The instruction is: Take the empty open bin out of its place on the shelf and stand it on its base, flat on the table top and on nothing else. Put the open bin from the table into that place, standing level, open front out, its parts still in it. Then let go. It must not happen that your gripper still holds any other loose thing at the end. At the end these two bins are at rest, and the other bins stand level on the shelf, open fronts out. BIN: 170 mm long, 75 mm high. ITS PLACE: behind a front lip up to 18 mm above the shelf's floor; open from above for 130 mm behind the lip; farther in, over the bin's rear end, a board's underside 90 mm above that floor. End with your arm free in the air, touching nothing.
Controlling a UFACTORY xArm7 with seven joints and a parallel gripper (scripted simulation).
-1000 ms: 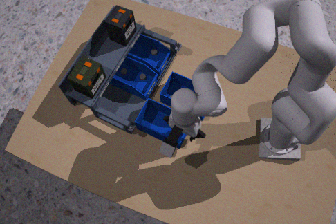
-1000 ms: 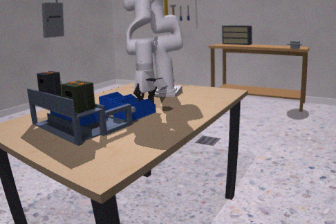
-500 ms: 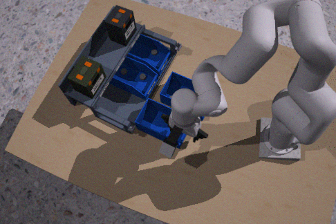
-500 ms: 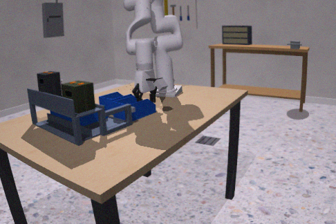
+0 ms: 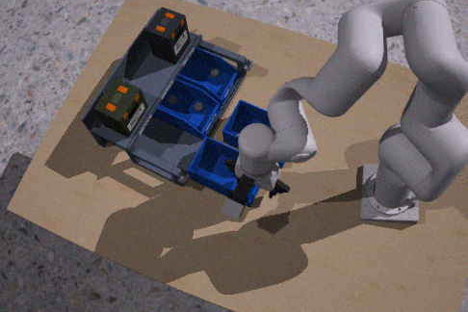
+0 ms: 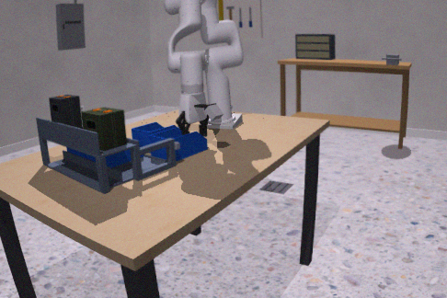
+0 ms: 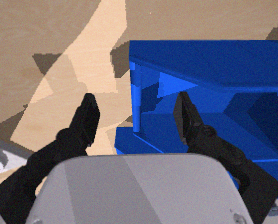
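Observation:
Two blue open bins stand on the table in front of the shelf (image 5: 164, 95): a near one (image 5: 217, 167) and a far one (image 5: 245, 119), partly hidden by my arm. My gripper (image 5: 260, 190) is open at the near bin's end by the table's middle. In the wrist view the gripper's fingers straddle that bin's end wall (image 7: 200, 100) without gripping it. The gripper also shows in the side view (image 6: 193, 127) just above the near bin (image 6: 190, 143). I cannot tell what either table bin holds. The shelf's nearest place (image 5: 161, 143) is empty.
Two more blue bins (image 5: 212, 68) (image 5: 188, 105) with grey parts sit in the shelf. A black box (image 5: 169, 35) and a green box (image 5: 120, 107) stand on its upper board. A small grey flat piece seen by the near bin's end is part of my wrist.

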